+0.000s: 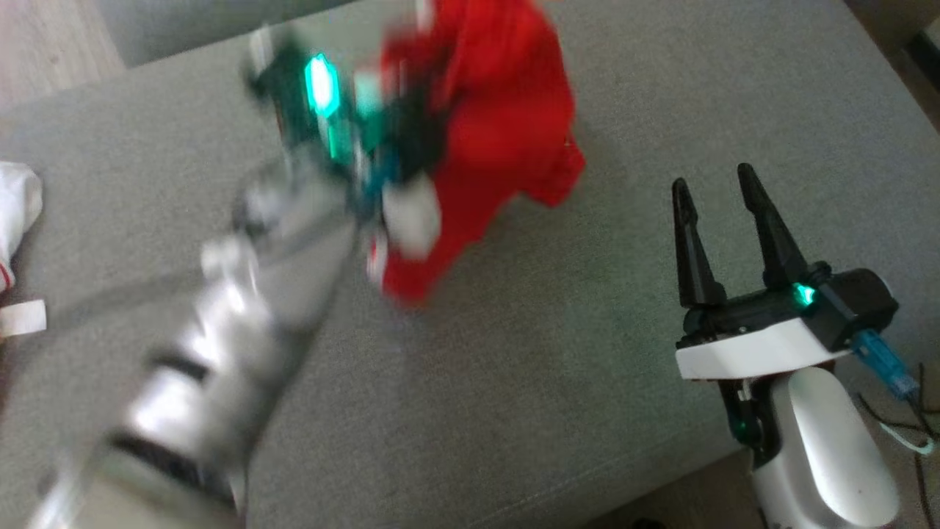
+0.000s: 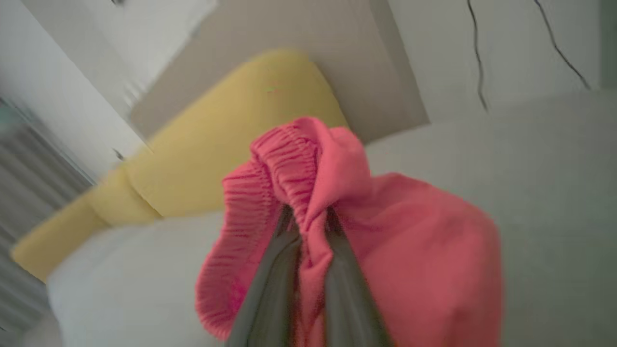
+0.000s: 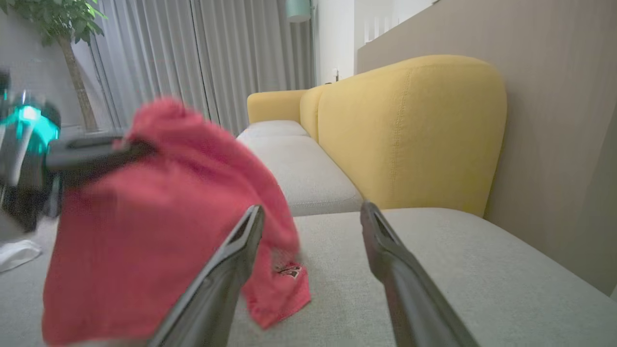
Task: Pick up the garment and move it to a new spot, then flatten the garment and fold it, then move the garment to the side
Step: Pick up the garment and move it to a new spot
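The left arm (image 1: 191, 367) is closest in the head view. It is big, pale and very blurry, and the bottom edge cuts it off. It reaches up and across the grey sofa seat (image 1: 514, 382).

At its end is the left gripper (image 2: 308, 214). In the head view it is a dark smear with green lights. In the left wrist view its two dark fingers (image 2: 270, 279) are pressed close together, pinching a fold of the red garment (image 2: 424, 250). The fold is just under a ribbed, stretchy band, and cloth hides the fingertips.

The red garment hangs bunched from that gripper, over the far part of the seat. In the right wrist view it droops down, with a small dark badge (image 3: 288, 271) near the bottom corner. I cannot tell if that corner touches the seat. Its shape is too crumpled to name.

The right gripper (image 1: 712, 178) is sharp and clear at the lower right. Its two fingers are spread wide with nothing between them. It sits well apart from the garment.

A white cloth (image 1: 15, 206) peeks in at the left edge, mostly cut off. A yellow sofa back (image 3: 409, 130) stands behind the seat.
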`<state>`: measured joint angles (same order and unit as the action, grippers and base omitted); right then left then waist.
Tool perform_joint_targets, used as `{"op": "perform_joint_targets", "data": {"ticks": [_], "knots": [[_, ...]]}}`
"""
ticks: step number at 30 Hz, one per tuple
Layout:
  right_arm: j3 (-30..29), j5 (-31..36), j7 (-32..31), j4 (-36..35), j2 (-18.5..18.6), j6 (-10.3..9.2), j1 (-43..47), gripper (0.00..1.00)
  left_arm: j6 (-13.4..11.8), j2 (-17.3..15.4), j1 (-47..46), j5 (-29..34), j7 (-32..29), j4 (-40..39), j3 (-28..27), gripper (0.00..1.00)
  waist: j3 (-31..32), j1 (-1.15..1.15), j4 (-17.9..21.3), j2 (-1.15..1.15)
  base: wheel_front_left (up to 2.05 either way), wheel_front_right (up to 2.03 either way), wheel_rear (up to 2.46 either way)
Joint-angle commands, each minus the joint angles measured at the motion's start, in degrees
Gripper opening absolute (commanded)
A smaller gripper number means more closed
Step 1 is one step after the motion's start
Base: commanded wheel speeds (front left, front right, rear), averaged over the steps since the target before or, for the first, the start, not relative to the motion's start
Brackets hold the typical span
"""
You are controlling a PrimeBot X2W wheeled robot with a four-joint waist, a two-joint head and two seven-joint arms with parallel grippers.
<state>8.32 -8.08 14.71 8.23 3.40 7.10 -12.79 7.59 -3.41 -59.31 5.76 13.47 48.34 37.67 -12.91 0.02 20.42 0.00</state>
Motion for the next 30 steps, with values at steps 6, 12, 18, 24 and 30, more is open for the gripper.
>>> {"op": "perform_joint_targets", "data": {"ticks": [6,12,18,24,30], "knots": [[2.64,-1.6,0.29,2.02,-0.51,0.39,-0.57,1.0,-1.74,0.35,19.55,-10.11,1.47,-0.66,-1.53,1.0,0.54,-0.02,-2.58,0.0,0.0,0.0,0.0],[0.83,-0.57,0.29,3.84,-0.48,0.39,2.72,1.0,-7.68,0.51,34.07,-18.05,1.51,-13.37,-4.23,1.0,4.76,-0.02,-8.49,0.0,0.0,0.0,0.0],[-1.05,-0.45,0.29,2.86,0.14,0.39,7.16,1.0,-12.93,0.52,45.87,-20.07,1.51,-26.42,-10.81,1.0,9.27,-0.02,-13.91,0.0,0.0,0.0,0.0],[-2.02,0.05,0.29,2.01,0.38,0.39,11.99,1.0,-17.32,0.47,56.18,-13.89,1.52,-38.75,-18.13,1.0,12.8,-0.02,-17.7,0.0,0.0,0.0,0.0],[-1.79,-0.66,0.29,1.18,0.11,0.39,14.57,1.0,-18.71,0.5,63.32,-11.99,1.52,-44.57,-22.99,1.0,14.83,-0.02,-18.92,0.0,0.0,0.0,0.0]]}}
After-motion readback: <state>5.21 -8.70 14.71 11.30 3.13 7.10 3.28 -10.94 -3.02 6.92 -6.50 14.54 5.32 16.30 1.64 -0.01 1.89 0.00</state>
